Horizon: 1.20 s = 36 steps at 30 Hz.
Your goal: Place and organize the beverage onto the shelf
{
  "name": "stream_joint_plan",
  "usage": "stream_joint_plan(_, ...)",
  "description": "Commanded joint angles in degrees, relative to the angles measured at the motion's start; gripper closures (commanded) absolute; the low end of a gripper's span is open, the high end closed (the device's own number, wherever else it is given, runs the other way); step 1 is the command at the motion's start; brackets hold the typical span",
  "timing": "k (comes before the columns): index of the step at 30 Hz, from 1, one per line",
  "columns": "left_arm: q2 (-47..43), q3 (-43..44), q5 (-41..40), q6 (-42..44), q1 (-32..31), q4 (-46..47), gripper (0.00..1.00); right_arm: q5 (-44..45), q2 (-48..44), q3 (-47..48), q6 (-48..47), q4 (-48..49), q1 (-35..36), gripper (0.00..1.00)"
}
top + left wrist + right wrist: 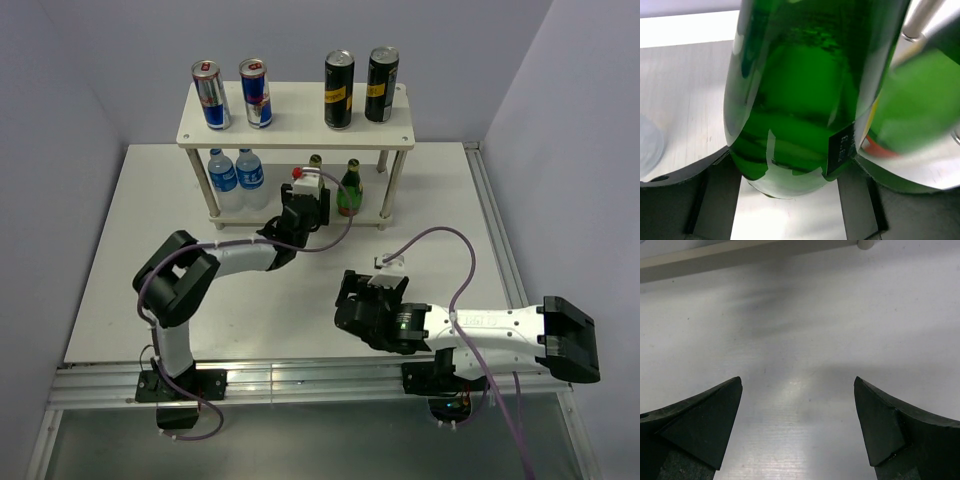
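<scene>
Two hands, nearest first. My right hand [798, 382] hangs wide open over the table [130, 300], holding nothing. Farther in, my left hand [303, 212] is closed partway around a green glass bottle [805, 90] at the lower board of the shelf [290, 125], with the second green bottle [349, 190] just beside it. That neighbour is the risk, I judge: spreading my fingers or backing out crooked could clip it, and glass topples easily. Water bottles [224, 178] stand to the left; above, the silver-and-blue cans [211, 100] and black cans [339, 95] stand upright.

Shelf [290, 125] on table [150, 230], at my left jaws
Four cans [339, 90] above them; water bottles [223, 178] left; green bottle [810, 90] between them
</scene>
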Motion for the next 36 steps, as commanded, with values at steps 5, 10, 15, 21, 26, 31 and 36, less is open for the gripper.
stream_joint_plan(5, 4.23, 9.98, 3.49, -0.37, 2.93, 8.54, 1.0, 4.41, -0.7, 0.27, 6.27, -4.5, 2.64, 0.0)
stream_joint_plan(10, 6.79, 10.86, 5.69, -2.48, 3.9, 9.68, 1.0, 5.03, 0.71, 0.88, 6.27, -4.59, 3.08, 0.0)
stream_joint_plan(15, 6.97, 10.25, 7.18, -5.2, 3.82, 10.29, 1.0, 5.29, 2.73, 1.76, 6.44, -4.59, 3.08, 0.0)
stream_joint_plan(21, 6.44, 8.32, 10.61, -5.2, 3.9, 11.79, 1.0, 5.64, 3.53, 2.03, 6.62, -4.59, 3.17, 0.0)
stream_joint_plan(26, 6.53, 7.44, 11.14, -5.2, 3.55, 11.53, 1.0, 5.64, 4.14, 2.03, 7.41, -4.94, 3.17, 0.0)
stream_joint_plan(31, 5.82, 5.77, 8.69, -4.33, 2.59, 10.73, 0.84, 5.56, 4.67, 2.03, 8.02, -5.12, 3.17, 0.0)
stream_joint_plan(36, 6.26, 4.71, 8.33, -3.27, 1.45, 10.91, 0.29, 5.56, 4.84, 2.03, 7.85, -4.68, 3.17, 0.0)
